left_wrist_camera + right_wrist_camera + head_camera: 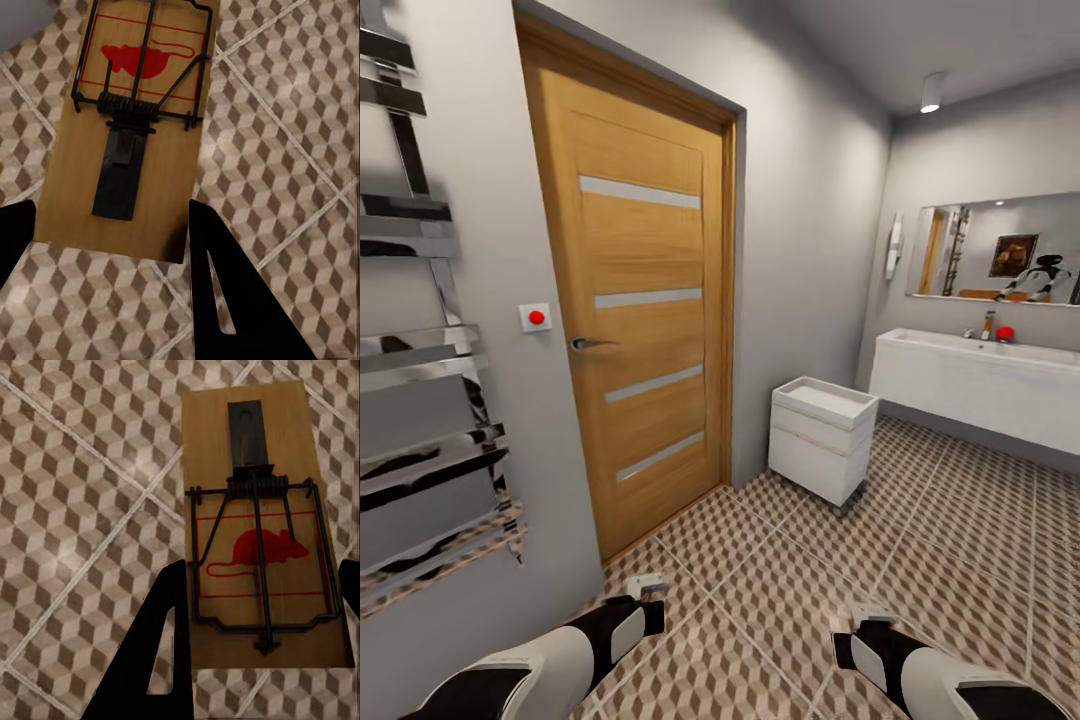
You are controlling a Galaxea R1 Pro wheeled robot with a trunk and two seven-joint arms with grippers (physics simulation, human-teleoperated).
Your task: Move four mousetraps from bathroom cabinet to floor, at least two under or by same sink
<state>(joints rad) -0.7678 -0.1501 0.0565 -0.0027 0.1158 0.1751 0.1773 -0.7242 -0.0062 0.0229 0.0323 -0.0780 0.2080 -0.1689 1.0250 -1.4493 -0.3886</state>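
Note:
My left gripper (112,236) is shut on a mousetrap (127,150), a light wooden board with a black spring bar and a red mouse print, held above the bathroom floor (285,135). A second mousetrap (262,532) sits between the dark fingers (161,652) of my right gripper (259,615), which is shut on it. In the head view both grippers, left (647,590) and right (863,625), hang low over the cube-patterned bathroom floor (810,570). The white sink (970,385) with its chrome tap (988,325) hangs on the far right wall. The cabinet is in view.
A wooden door (645,330) stands shut straight ahead, with a chrome towel rail (420,400) on the wall at the left. A small white drawer unit (822,435) stands between door and sink. Open tiled floor lies between me and the sink.

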